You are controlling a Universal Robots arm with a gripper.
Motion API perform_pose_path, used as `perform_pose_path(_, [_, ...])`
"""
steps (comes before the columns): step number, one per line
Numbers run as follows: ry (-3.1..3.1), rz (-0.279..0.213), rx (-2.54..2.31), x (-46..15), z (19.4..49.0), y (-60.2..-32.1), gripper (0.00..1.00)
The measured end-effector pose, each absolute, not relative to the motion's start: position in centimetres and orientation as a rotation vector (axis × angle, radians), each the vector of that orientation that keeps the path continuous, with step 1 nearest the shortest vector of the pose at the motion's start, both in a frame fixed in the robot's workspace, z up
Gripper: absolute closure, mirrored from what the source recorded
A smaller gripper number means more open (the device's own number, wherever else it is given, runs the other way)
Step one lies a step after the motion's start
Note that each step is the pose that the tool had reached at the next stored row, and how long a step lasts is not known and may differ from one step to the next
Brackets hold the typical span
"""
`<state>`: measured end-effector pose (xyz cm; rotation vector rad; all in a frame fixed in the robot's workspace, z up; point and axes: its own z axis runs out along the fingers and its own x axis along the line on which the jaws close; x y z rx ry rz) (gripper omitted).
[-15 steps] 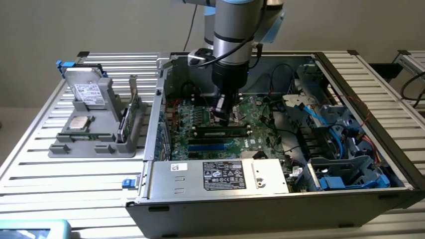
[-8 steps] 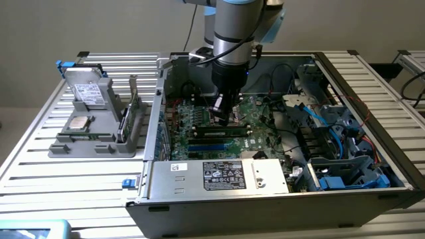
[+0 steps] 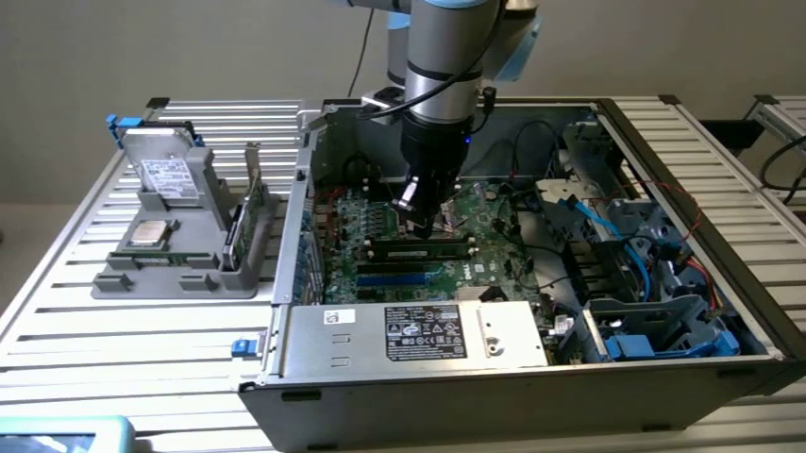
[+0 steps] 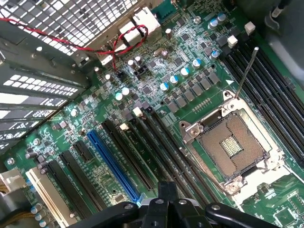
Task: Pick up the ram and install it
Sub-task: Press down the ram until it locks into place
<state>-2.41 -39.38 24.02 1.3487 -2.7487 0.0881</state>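
you see the power supply (image 3: 416,332) nearest. beyond it the ram (image 3: 420,252) lies seated in a motherboard slot, at six o'clock of the gripper (image 3: 421,226), whose fingers are clenched just above it, grasping nothing visible. farther off, at nine o'clock, stands a grey parts holder (image 3: 176,236).

Open computer case (image 3: 377,377), green motherboard (image 4: 156,95), empty processor socket (image 4: 231,145), grey parts holder (image 3: 176,269), slatted table (image 3: 139,368)

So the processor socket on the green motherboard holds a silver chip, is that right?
Not quite. The processor socket on the green motherboard is empty: the wrist view shows its bare contacts, with no chip seated in it.
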Motion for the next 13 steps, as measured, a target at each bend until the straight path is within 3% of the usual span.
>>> perform_pose_path(13, [-2.84,0.069,1.151,-2.41,24.03,-39.38,0.89])
